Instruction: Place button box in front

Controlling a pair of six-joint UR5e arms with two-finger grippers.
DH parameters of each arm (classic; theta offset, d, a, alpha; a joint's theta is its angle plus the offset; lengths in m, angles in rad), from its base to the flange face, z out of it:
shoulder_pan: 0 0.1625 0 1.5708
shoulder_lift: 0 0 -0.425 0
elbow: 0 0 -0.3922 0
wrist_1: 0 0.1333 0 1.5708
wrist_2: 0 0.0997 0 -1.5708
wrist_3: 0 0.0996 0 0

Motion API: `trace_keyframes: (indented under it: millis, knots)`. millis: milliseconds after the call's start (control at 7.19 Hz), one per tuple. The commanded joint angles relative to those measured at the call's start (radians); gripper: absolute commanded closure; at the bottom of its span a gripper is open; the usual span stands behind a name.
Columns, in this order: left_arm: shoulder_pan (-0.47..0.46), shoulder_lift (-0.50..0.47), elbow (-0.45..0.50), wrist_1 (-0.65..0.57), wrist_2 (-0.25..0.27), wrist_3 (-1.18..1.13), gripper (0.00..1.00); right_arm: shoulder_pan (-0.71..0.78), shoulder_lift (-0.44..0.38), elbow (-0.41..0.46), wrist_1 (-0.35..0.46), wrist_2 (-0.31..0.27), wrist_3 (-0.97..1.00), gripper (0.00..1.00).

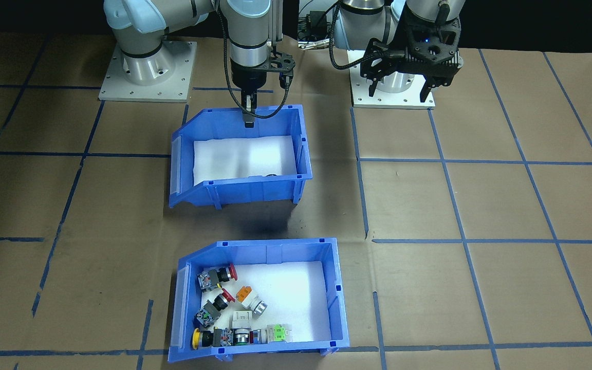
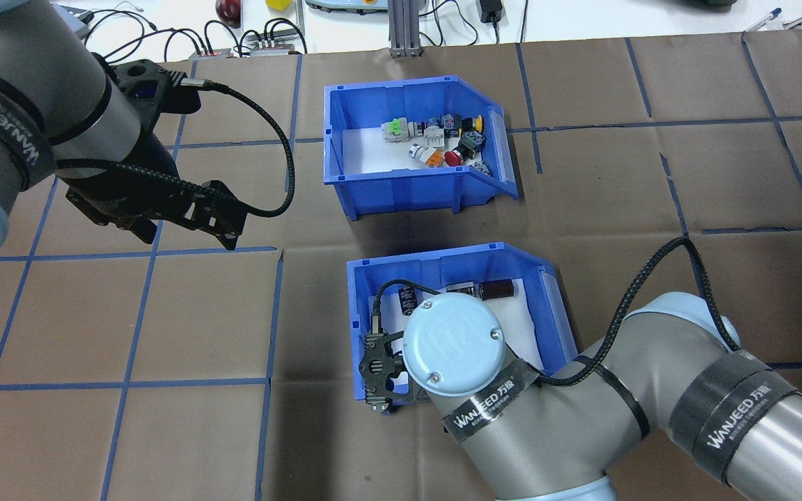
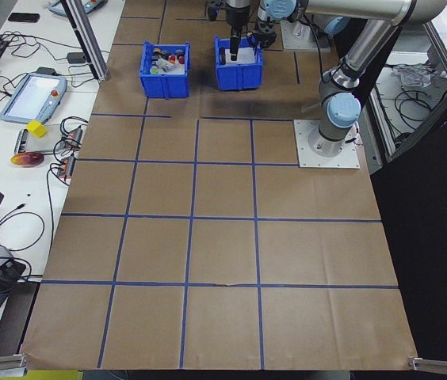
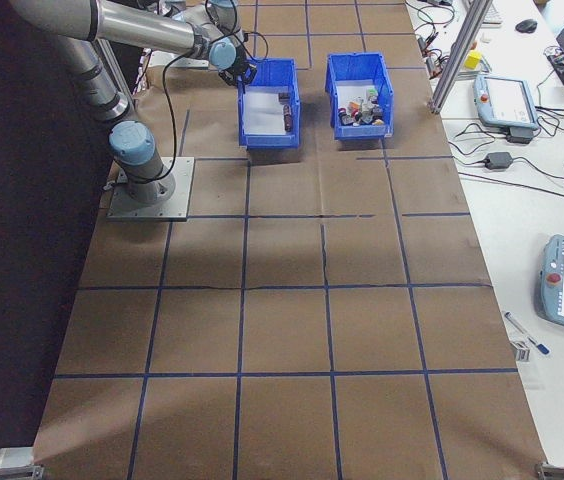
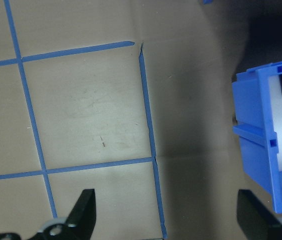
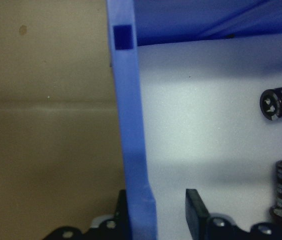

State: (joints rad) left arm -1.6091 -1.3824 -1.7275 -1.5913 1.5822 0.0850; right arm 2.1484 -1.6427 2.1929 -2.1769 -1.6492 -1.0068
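The button box point(image 1: 260, 298) is a blue bin with a white foam liner. It holds several red, yellow, orange and green push-buttons and stands on the side far from the robot, also in the overhead view point(image 2: 415, 149). Neither gripper touches it. A second blue bin point(image 1: 239, 154) with dark cylinders point(image 6: 281, 102) sits nearer the robot. My right gripper point(image 6: 156, 215) stands astride that bin's robot-side wall. Its inner finger point(image 6: 195, 212) is a gap away from the wall, so it is open. My left gripper point(image 5: 170, 215) hangs open over bare table point(image 2: 178, 226).
Blue tape lines grid the brown table point(image 1: 481, 205). The arm bases point(image 1: 147, 69) stand behind the bins. A side desk point(image 4: 522, 100) with teach pendants and cables runs beyond the button box.
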Motion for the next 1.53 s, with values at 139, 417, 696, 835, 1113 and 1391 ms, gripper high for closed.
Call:
trace_keyframes:
  millis: [139,417,696,835,1113,1391]
  knots:
    - [0.002,-0.017,0.003,0.083,0.002,-0.022,0.0,-0.044,-0.054,-0.039,0.059,-0.001,0.001,0.0]
    - [0.002,-0.023,0.005,0.083,0.002,-0.021,0.0,-0.16,-0.121,-0.158,0.332,0.002,0.001,0.0]
    - [0.003,-0.029,0.003,0.106,0.002,-0.021,0.0,-0.34,-0.131,-0.196,0.373,0.017,0.001,0.0]
    - [0.003,-0.029,0.005,0.108,0.002,-0.021,0.0,-0.428,-0.135,-0.203,0.353,0.034,0.037,0.0]
    - [0.003,-0.04,0.02,0.108,0.004,-0.021,0.0,-0.52,-0.114,-0.302,0.368,0.042,0.255,0.0]
    - [0.003,-0.043,0.02,0.106,0.002,-0.021,0.0,-0.614,-0.071,-0.431,0.53,0.043,0.464,0.0]
